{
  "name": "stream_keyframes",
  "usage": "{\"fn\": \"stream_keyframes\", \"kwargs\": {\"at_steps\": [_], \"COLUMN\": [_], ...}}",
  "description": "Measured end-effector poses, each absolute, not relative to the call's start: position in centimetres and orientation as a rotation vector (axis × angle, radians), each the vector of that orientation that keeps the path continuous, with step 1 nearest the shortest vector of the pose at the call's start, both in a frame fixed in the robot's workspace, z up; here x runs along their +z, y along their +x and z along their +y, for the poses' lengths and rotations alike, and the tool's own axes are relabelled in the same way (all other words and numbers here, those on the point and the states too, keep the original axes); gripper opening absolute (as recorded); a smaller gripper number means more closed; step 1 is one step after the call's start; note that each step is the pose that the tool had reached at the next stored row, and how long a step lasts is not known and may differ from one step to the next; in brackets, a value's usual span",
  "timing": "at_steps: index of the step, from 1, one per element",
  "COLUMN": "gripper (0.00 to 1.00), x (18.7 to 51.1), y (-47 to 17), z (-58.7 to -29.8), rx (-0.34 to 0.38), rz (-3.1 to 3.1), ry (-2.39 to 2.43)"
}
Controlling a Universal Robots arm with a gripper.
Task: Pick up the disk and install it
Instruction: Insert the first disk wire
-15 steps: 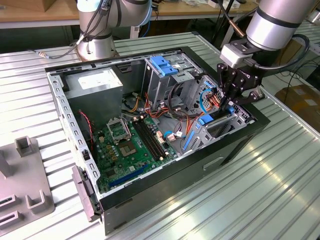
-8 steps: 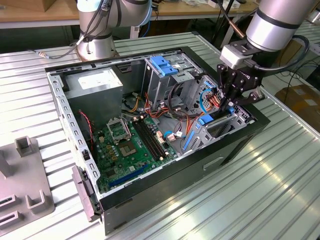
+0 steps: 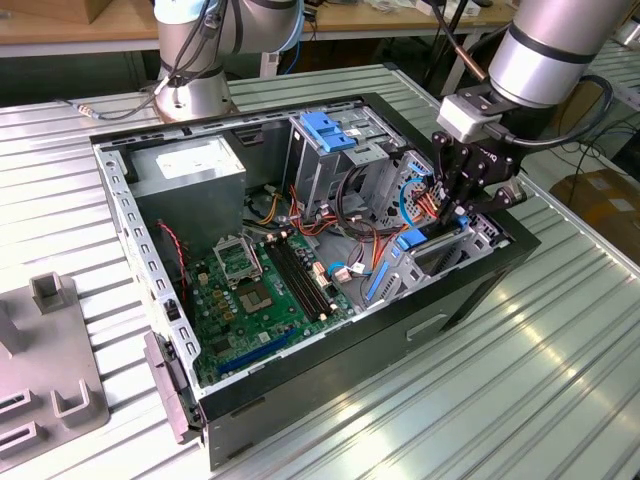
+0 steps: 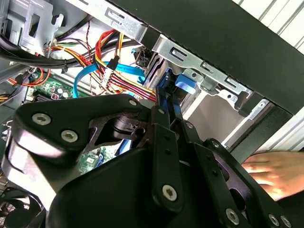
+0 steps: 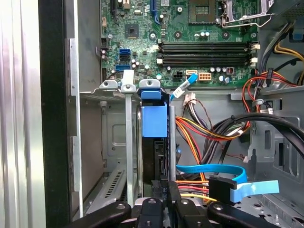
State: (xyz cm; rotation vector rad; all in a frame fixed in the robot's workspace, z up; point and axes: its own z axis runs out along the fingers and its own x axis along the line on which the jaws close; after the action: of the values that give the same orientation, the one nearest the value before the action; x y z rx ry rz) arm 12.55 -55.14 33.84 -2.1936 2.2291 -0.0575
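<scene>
1. Holding the disk on edge inside the drive bay, at about 3 o'clock of the computer case in the exterior view.
2. Gripper closed on the disk's upper edge; install step going on, not the pick.
3. Needing, probably, a straight push down along the bay rails, avoiding the blue cable just beside.
4. Noting a hand resting near the case in the second wrist view.

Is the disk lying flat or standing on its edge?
Standing on its edge. In the first wrist view the grey disk in its blue plastic frame sits upright in the drive bay's slot between metal rails, with the robot's hand at its end.
</scene>
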Motion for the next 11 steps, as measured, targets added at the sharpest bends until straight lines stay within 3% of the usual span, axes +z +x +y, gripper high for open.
{"fn": "stream_keyframes", "kwargs": {"at_steps": [11], "gripper": [0.24], "x": [35.2], "y": [12.5], "z": [-55.1], "rx": [-0.057], "rz": [2.229], "ry": [-2.194]}}
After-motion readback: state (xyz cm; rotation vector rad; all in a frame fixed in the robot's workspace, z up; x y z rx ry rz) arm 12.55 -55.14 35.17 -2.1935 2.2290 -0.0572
